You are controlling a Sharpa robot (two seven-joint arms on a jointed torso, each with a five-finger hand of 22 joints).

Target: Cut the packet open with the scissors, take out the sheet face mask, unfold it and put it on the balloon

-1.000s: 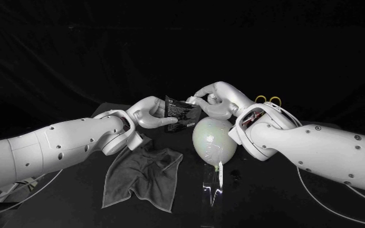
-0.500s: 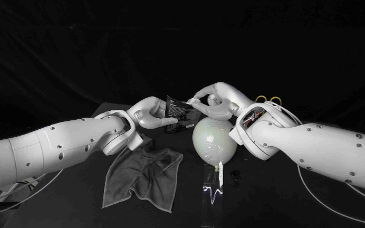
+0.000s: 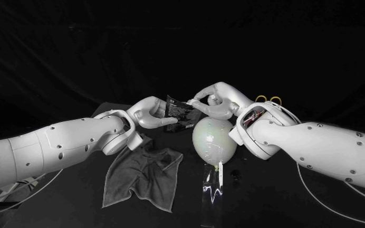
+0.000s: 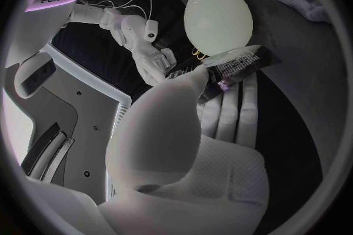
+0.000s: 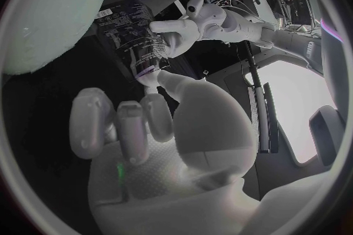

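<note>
a cloth (image 3: 144, 178) is lying nearest on the desk (image 3: 266, 196), with the balloon (image 3: 213, 141) just past it. above the balloon the left hand (image 3: 152, 113) is gripping the packet (image 3: 181, 114) while the right hand (image 3: 213, 101) is pinching the white mask coming out of its top. the scissors (image 3: 268, 100) are lying behind, untouched. pulling unevenly could be slipping the packet loose onto the balloon.

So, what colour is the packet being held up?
The packet is black with small white print. The right wrist view shows it best.
</note>
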